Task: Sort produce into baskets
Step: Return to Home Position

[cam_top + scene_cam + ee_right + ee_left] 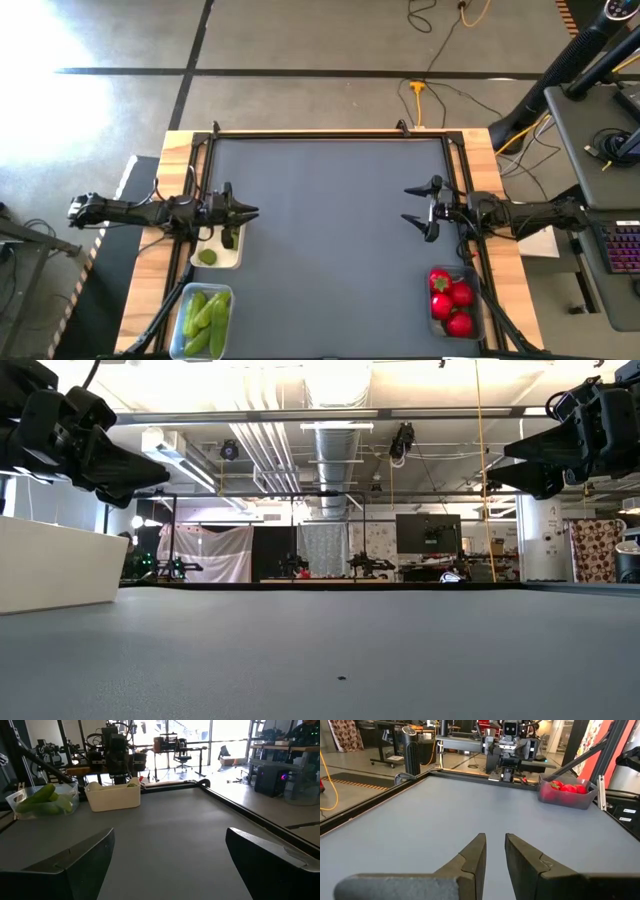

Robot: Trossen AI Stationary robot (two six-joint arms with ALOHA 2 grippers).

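My left gripper (254, 212) (495, 845) hovers shut and level at the table's left side, just beyond the far edge of the shallow white tray (232, 262). At least two dark-green pieces lie in the tray. A clear tub (188, 300) of long green cucumbers (205, 318) stands near the front left corner. My right gripper (407, 205) (170, 845) hovers open and level at the right side, with nothing between its fingers. Nearer the front edge on that side, a clear tub (476, 296) (567, 799) holds round red pieces (452, 300).
The dark grey mat (330, 250) between the two arms is bare, framed by a black rail (330, 135) at the far edge. In the low view the white tray (55, 565) stands at the left. Cables lie on the floor beyond the table.
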